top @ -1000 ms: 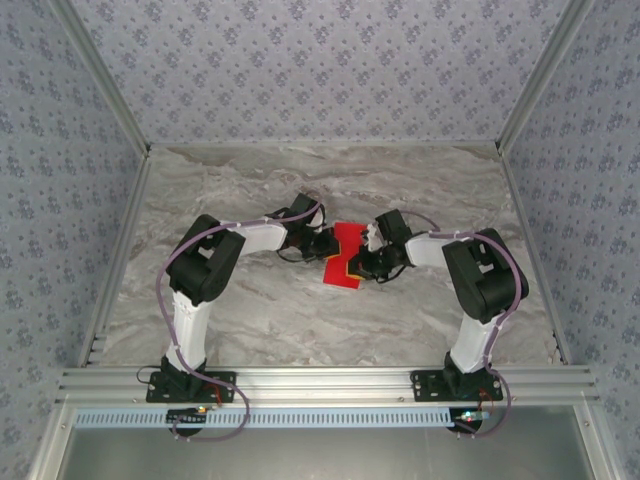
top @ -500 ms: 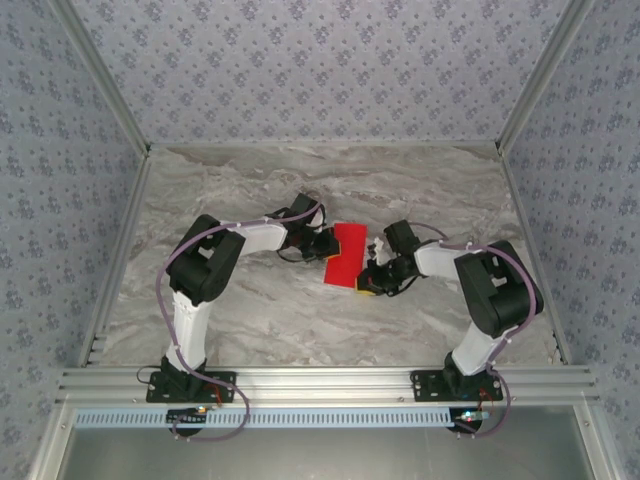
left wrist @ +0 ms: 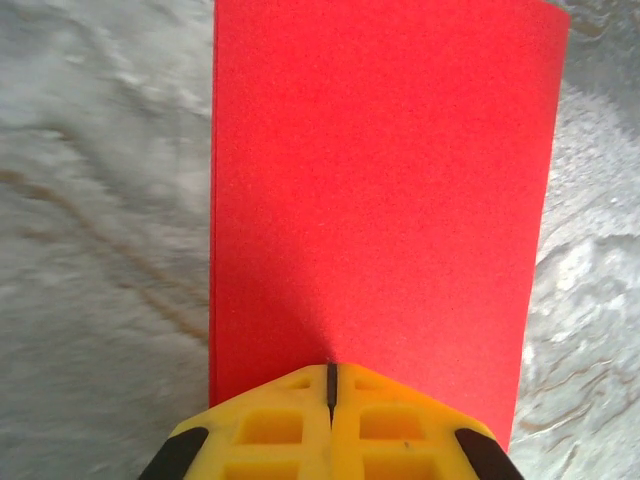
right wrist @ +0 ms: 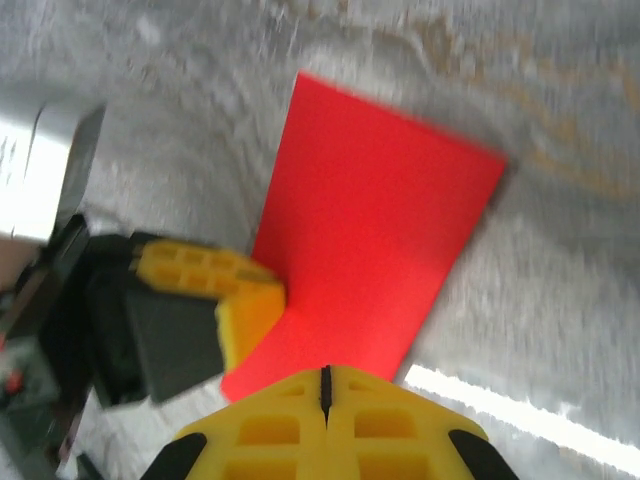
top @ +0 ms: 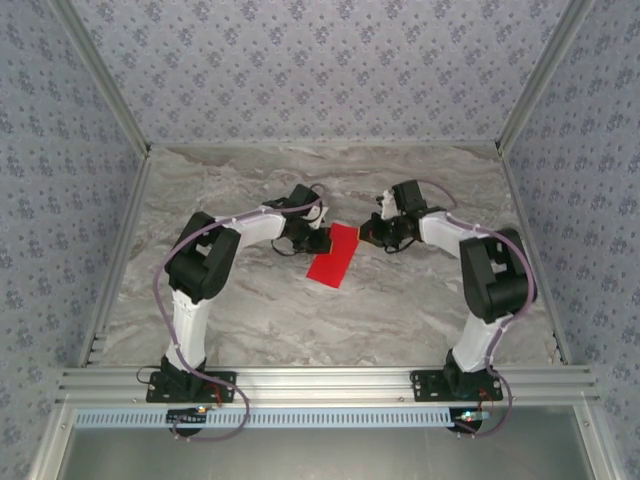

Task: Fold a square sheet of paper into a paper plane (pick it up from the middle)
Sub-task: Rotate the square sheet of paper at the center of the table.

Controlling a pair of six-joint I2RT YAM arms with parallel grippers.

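The square sheet of paper (top: pixel 333 256) lies on the marble table as a bright red, long folded rectangle, tilted with its far end to the right. My left gripper (top: pixel 322 240) is shut, its yellow tips resting on the paper's left side edge while the red sheet (left wrist: pixel 380 180) stretches away ahead of it. My right gripper (top: pixel 368 237) is also shut, its tips (right wrist: pixel 325 375) over the paper's (right wrist: pixel 380 230) far end at the far right corner. The left gripper's yellow fingers (right wrist: pixel 245 295) show at the sheet's side edge. Nothing visibly sits between either pair of jaws.
The grey marble table (top: pixel 250 310) is bounded by patterned walls on the left, right and back. An aluminium rail (top: pixel 320 380) with both arm bases runs along the near edge. The two grippers stand close together over the paper.
The right gripper swung from the paper's near right side up to its far right corner. The paper, already a long rectangle, turned to tilt more. The left gripper shifted slightly farther back.
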